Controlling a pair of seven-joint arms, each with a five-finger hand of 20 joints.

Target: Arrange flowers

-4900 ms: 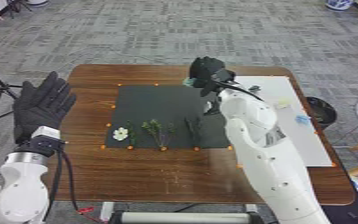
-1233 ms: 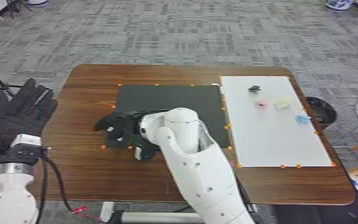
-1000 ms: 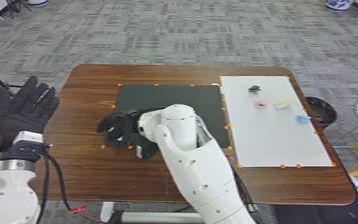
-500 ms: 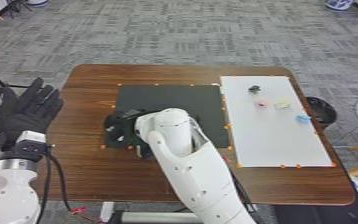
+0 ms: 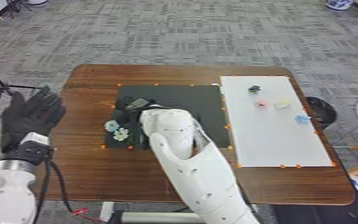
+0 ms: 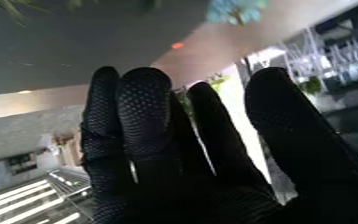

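The right robot hand (image 5: 138, 104) was poised over the black mat (image 5: 189, 95) on the brown counter (image 5: 113, 172), its fingers straight and a little apart, closed on nothing. The blue flower (image 5: 112, 125) lay on the mat to the left of that hand and nearer the robot's body, just beside the white flower (image 5: 120, 134). Green sprigs (image 6: 15, 10) showed in the right wrist view, beyond the fingertips.

The relation that mattered most for the coming move ran the other way. The loose blooms lay well to the right of the hand, on the white board (image 5: 291, 145): the pink flower (image 5: 262, 104) roughly level with it, the dark green piece (image 5: 254, 89) a little farther from the robot, the yellow flower (image 5: 282, 105) past the pink one, and the light blue bloom (image 5: 302, 119) farthest right and nearer the body. They looked compact, with no clear long axis to line up with, so direction probably counted for more than wrist turn. The right arm was plainly the nearer; the left robot hand (image 5: 31, 119), fingers extended, was off beyond the mat's left side. A low sweep rightward might have brushed the sprigs.
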